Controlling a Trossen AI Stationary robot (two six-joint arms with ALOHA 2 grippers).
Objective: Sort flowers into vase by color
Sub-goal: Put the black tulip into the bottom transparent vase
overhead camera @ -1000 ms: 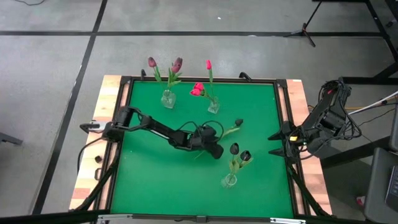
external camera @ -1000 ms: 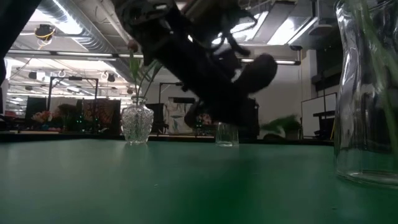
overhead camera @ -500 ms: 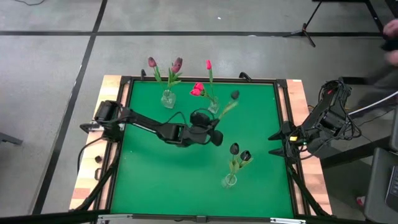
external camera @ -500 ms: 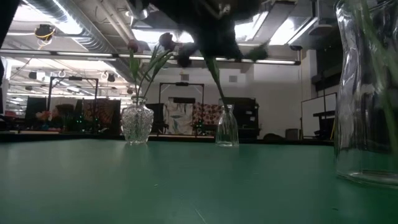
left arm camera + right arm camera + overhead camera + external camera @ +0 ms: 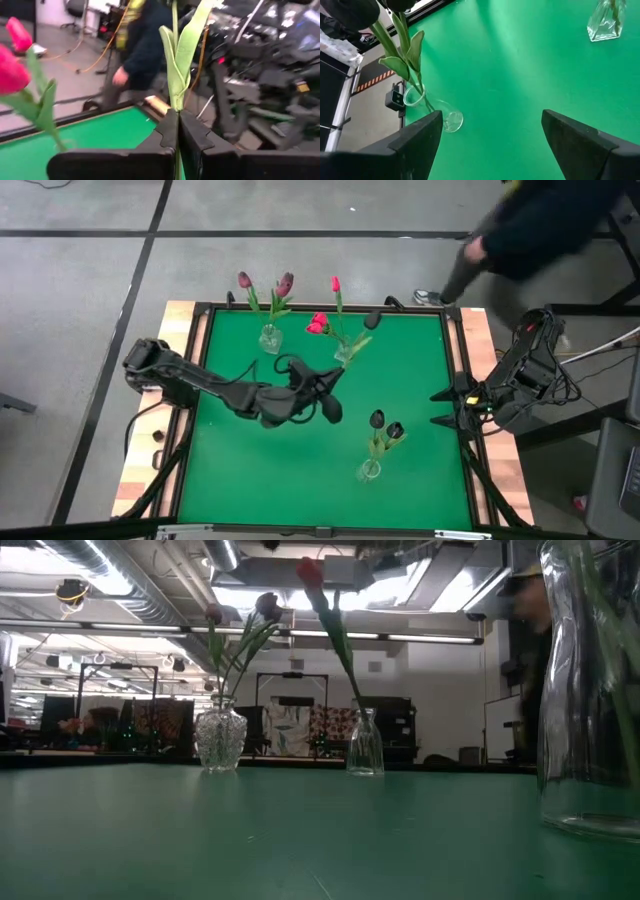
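So the left end effector (image 5: pixel 176 131) is clamped tight on the green stem of a dark-headed flower (image 5: pixel 371 321), up above the green desk (image 5: pixel 250 470) and just beside the middle vase (image 5: pixel 343 352), which I'll use as the landmark. From overhead, the stem runs from the fingers up past that vase, and the dark bud sits a bit beyond it toward the far edge of the desk. The middle vase already has the pink flowers (image 5: pixel 318 324) in it. To its left is the round vase (image 5: pixel 269 339) with the dusky purple flowers (image 5: pixel 284 283). Nearer the front, well apart from the middle vase, a third vase (image 5: pixel 369 470) holds two near-black flowers (image 5: pixel 385 425).

The right end effector (image 5: pixel 487 137) is spread wide with nothing in it, parked off at the desk's right edge, far from the middle vase.

There's a person (image 5: pixel 530 230) past the far right corner of the desk.
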